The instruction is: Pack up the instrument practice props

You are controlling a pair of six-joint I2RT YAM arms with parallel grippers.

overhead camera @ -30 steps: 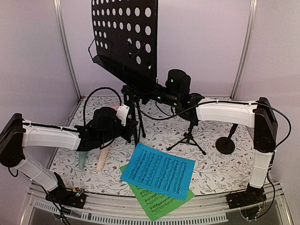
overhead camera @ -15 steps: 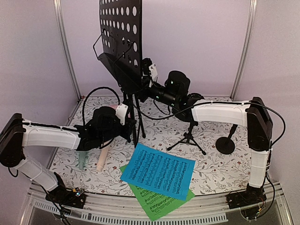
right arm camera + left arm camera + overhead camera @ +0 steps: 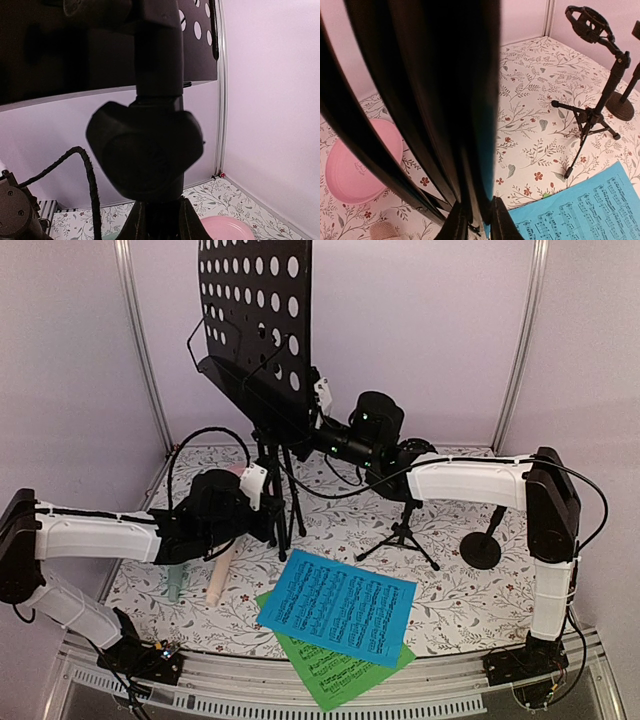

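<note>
Music desk [image 3: 248, 380] now faces camera more broadly; right hand [image 3: 318, 430] grips post.

Robot test booth, plain lilac walls [image 3: 440, 330], aluminium corner posts [image 3: 142, 350], floral table cover [image 3: 460, 590], metal mounting rail [image 3: 230, 692].

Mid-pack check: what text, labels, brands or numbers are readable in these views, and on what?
No readable text.
Blue music sheet: printed notation, any words too small to read.
Green music sheet: same, too small.
Black music desk: no lettering visible.
</note>
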